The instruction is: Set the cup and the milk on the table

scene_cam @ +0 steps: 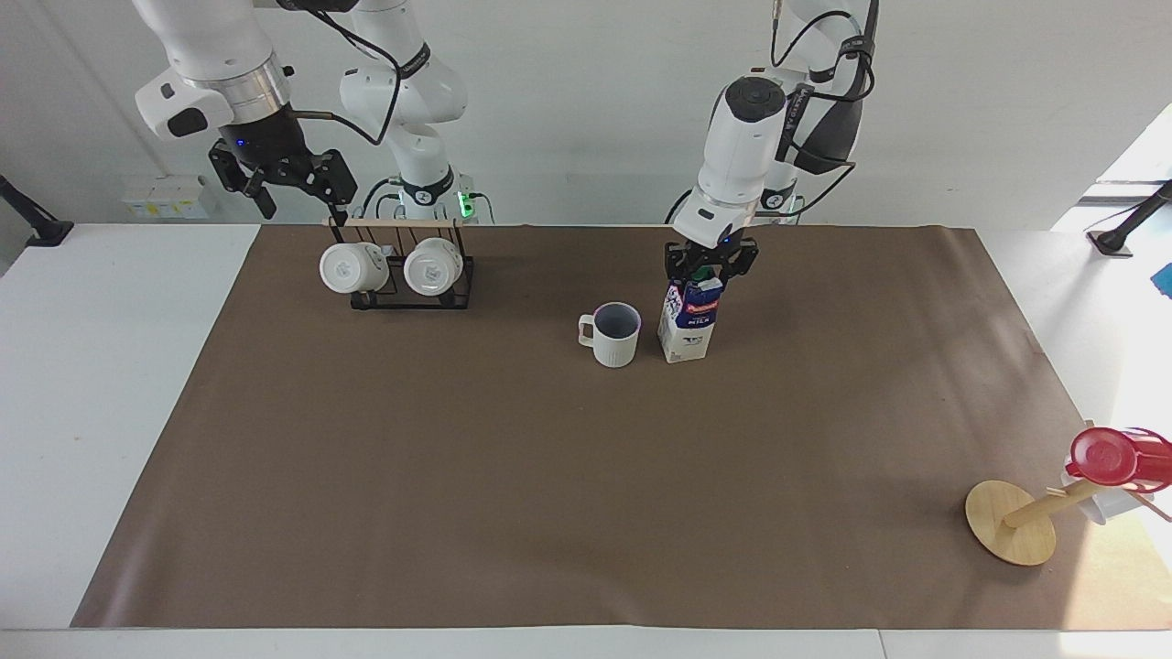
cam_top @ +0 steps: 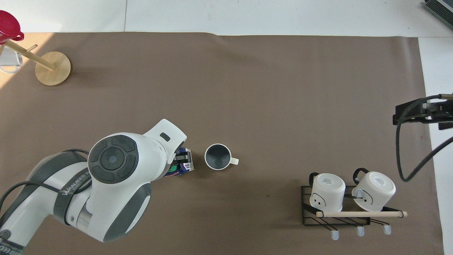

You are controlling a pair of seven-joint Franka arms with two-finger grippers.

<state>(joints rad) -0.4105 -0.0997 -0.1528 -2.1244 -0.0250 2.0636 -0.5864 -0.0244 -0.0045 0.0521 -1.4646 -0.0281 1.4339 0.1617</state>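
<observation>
The cup (scene_cam: 615,335) (cam_top: 217,157), cream-white and ribbed with a dark inside, stands upright on the brown paper of the table (scene_cam: 549,476). Beside it, toward the left arm's end, the milk (scene_cam: 689,322) (cam_top: 184,164) stands upright on the paper. My left gripper (scene_cam: 707,267) is directly over the carton's top, open, with its fingers apart on either side of the green cap. In the overhead view the left arm covers most of the carton. My right gripper (scene_cam: 298,194) hangs open and empty in the air off to the side of the mug rack.
A black wire rack (scene_cam: 412,295) (cam_top: 336,209) holding two white mugs sits near the robots at the right arm's end. A round wooden disc with a peg (scene_cam: 1007,522) (cam_top: 53,68) and a red mug (scene_cam: 1103,455) lie at the left arm's end, far from the robots.
</observation>
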